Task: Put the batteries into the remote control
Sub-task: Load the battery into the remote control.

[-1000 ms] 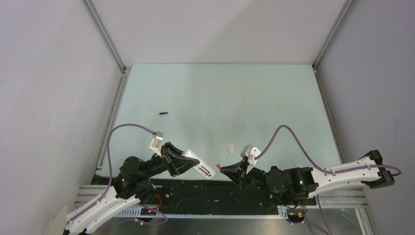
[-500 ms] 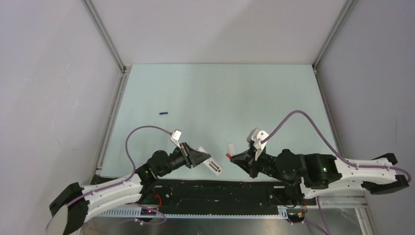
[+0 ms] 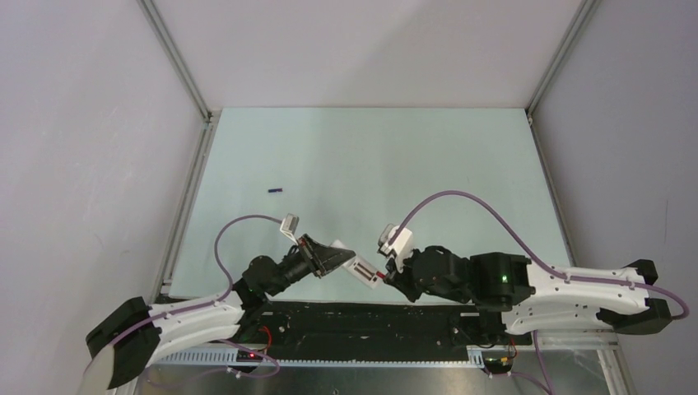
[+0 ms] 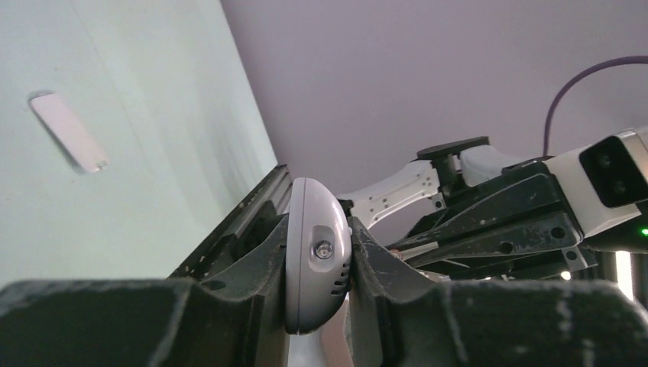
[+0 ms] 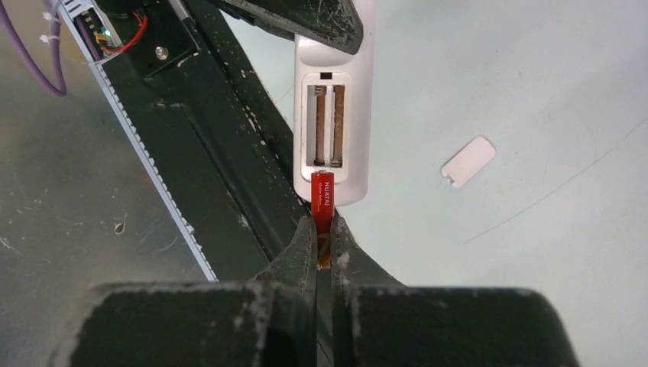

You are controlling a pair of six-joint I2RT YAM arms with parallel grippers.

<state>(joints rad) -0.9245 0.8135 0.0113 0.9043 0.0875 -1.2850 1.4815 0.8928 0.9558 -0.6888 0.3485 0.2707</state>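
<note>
the remote control (image 5: 334,115) is a slim white handset with rounded corners. its back faces the right wrist camera and its battery bay is uncovered. the bay has two narrow parallel slots, each with a brownish strip along its floor, and both slots are bare. in the left wrist view the remote's rounded end carries one small round window.

the left claw (image 3: 333,259) is clamped on the remote, one dark finger on each long side. it holds the remote at the near edge of the worktop (image 3: 370,164), between the two arms; the remote is lifted clear of the surface.

there are two batteries. the red-orange battery (image 5: 323,206), with white lettering down its side, is pinched lengthwise in the closed right claw (image 5: 322,237). its free end is at the near lip of the bay, roughly in line with the left slot, and it is not seated in a slot. the dark blue battery (image 3: 276,191) lies alone on the worktop, well apart from both arms, toward the left side.

one small white cover plate (image 5: 468,161) lies flat on the worktop, near the remote but not touching it.
</note>
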